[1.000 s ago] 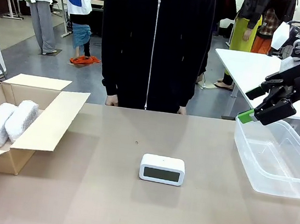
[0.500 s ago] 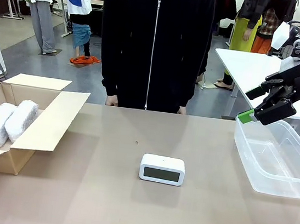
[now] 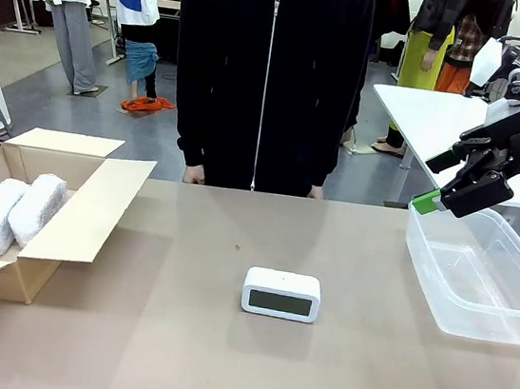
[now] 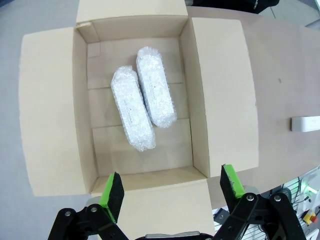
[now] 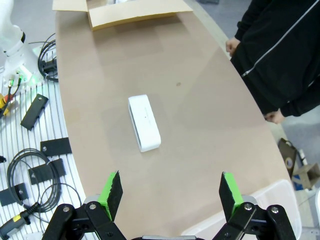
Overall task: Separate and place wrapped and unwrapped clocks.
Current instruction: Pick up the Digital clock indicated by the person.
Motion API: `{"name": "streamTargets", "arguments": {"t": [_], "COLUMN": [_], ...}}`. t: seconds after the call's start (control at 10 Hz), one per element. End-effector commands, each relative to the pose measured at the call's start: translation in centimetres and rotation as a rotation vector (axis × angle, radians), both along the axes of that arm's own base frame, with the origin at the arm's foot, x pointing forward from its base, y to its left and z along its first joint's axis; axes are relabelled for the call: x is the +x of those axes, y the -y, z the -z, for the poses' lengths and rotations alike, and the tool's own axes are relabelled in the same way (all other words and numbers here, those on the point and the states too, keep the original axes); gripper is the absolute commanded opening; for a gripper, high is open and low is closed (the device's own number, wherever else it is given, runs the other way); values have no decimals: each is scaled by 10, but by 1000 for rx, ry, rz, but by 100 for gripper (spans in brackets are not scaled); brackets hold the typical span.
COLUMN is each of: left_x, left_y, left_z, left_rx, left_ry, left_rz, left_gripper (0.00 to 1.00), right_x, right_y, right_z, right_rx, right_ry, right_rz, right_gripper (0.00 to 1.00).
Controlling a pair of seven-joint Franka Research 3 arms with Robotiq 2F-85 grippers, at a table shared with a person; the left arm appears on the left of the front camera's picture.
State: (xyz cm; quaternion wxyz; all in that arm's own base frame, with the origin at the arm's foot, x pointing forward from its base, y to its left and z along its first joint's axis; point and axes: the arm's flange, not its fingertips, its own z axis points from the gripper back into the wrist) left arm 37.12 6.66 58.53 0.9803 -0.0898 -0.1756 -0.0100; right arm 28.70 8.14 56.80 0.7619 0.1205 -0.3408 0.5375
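The digits on the screen of the unwrapped clock are too small to read. The worktop is a plain tan surface. Beyond it is a grey floor, with a white table at 2 o'clock. The unwrapped clock stands upright near the worktop centre, dark screen facing 6 o'clock, apart from all other items. At 9 o'clock, an open cardboard box holds the two wrapped clocks, which lie side by side and touching in whitish bubble wrap. At 3 o'clock sits a clear plastic tub. A person in a black zip jacket stands at 12 o'clock, hands at the far edge of the worktop. The right gripper hangs over the tub's far corner nearest the centre, fingers angled down toward 9 o'clock, jaws spread wide with nothing between them. The left gripper hangs above the box and points down at a slant, jaws spread wide and holding nothing.
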Motion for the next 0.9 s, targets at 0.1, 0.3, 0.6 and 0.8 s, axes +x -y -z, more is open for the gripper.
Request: {"name": "streamTargets", "arguments": {"t": [0.1, 0.3, 0.6, 0.8], "left_x": [-26, -53, -92, -111], "left_y": [31, 57, 94, 106], "left_z": [-3, -8, -2, 0], "left_rx": [12, -27, -79, -120], "left_ry": [77, 123, 169, 233], "left_rz": [251, 470, 763, 902], "left_gripper": [100, 100, 100, 100], "right_x": [1, 1, 1, 1], "right_y": [-1, -1, -1, -1], "right_z": [1, 1, 1, 1], "right_rx": [25, 25, 25, 25], "right_ry": [-17, -17, -17, -17], "right_rz": [-6, -6, -6, -6], "right_gripper": [100, 100, 100, 100]}}
